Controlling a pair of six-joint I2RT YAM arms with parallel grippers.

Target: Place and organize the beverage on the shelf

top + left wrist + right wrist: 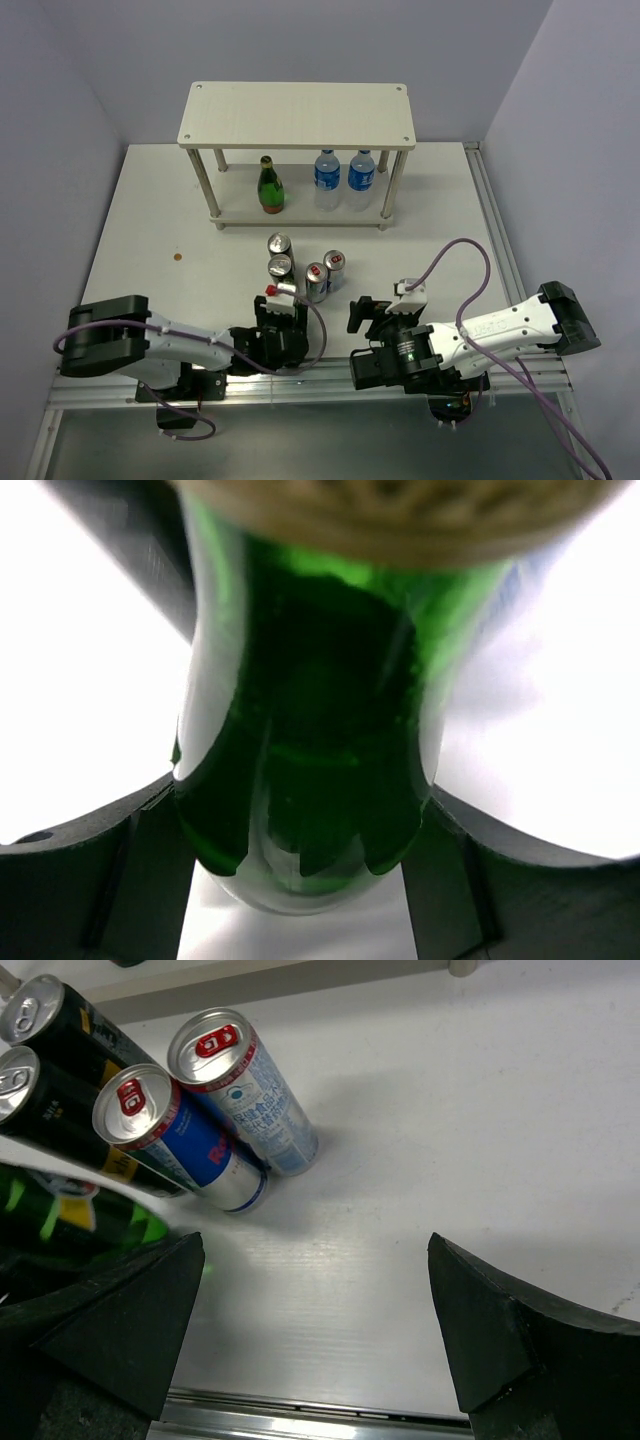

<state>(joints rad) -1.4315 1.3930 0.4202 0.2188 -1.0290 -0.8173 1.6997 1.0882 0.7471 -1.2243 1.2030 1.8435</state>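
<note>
Pale table (150, 230) — left tool (282, 312) clamped on green bottle (300, 760), right tool (316, 1250) apart — four cans (317, 283) close ahead

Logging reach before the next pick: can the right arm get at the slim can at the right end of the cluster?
Probably yes. The right gripper is open, and only bare table lies between it and that slim can. The other slim can stands close beside it and may crowd one finger.

Two clear water bottles (327, 175) (361, 173) with blue labels are standing upright, side by side, at the far side. A small brown spot (177, 258) is sitting on the white table (150, 210), left part. A metal rail (300, 1407) is running along its near edge.
</note>
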